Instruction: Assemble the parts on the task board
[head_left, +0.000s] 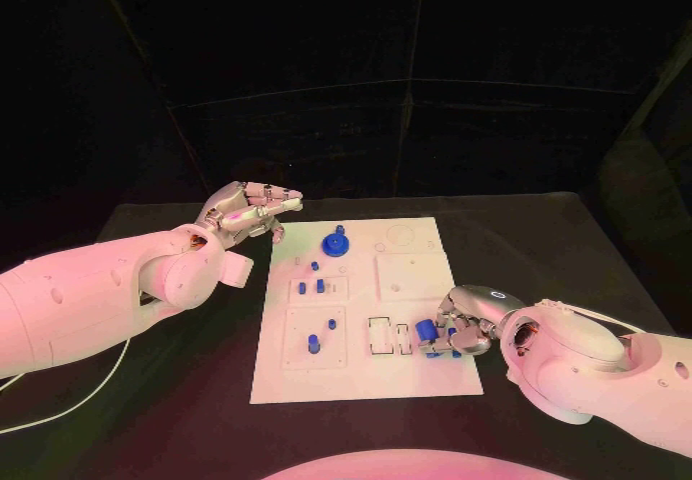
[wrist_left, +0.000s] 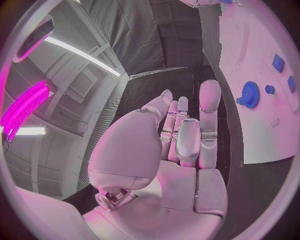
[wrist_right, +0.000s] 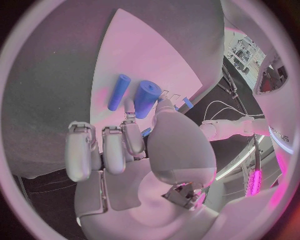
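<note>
- I judge the step in hand to be a pick at the near right corner of the task board (head_left: 361, 385): my right hand (head_left: 464, 328) sits over the blue parts there, fingers curled down around them.
- From the right wrist view, a thick blue cylinder (wrist_right: 147, 99) lies right at the fingertips (wrist_right: 131, 136), with a thinner blue peg (wrist_right: 118, 92) just beside it. I cannot tell whether the fingers actually pinch the cylinder or only touch it.
- Both pieces lie flat on the board, side by side, long axes roughly parallel and pointing away from the palm.
- My left hand (head_left: 248, 213) hovers off the board's far left corner above the tabletop (head_left: 577, 240), fingers together, holding nothing.
- The blue gear (head_left: 335, 244) sits at the far end of the board; small blue pegs (head_left: 313, 287) stand in the left column.
- Next move, as I read it: confirm a firm pinch on the cylinder, lift it, carry it left, still lying, and align it with its black-marked outline.
</note>
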